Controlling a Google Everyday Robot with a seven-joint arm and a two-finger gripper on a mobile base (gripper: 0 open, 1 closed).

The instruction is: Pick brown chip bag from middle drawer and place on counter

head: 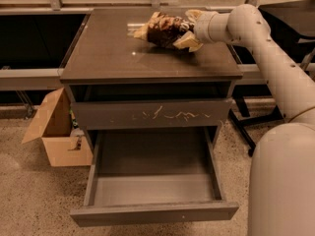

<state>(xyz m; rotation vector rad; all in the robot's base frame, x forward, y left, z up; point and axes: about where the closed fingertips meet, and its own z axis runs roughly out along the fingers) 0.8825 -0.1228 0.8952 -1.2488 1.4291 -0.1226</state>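
The brown chip bag [158, 29] lies on the counter [108, 53], near its back right. My gripper [186, 28] comes in from the right at counter height. Its pale fingers [189, 41] sit above and below the bag's right end, wide open. The middle drawer [153, 213] is pulled out wide below, and its grey inside holds nothing.
A grey drawer front with pale scratch marks [152, 114] is pushed in above the open drawer. An open cardboard box [55, 132] stands on the floor at the left. A black table [290, 9] is at the back right. My own white body [283, 181] fills the lower right.
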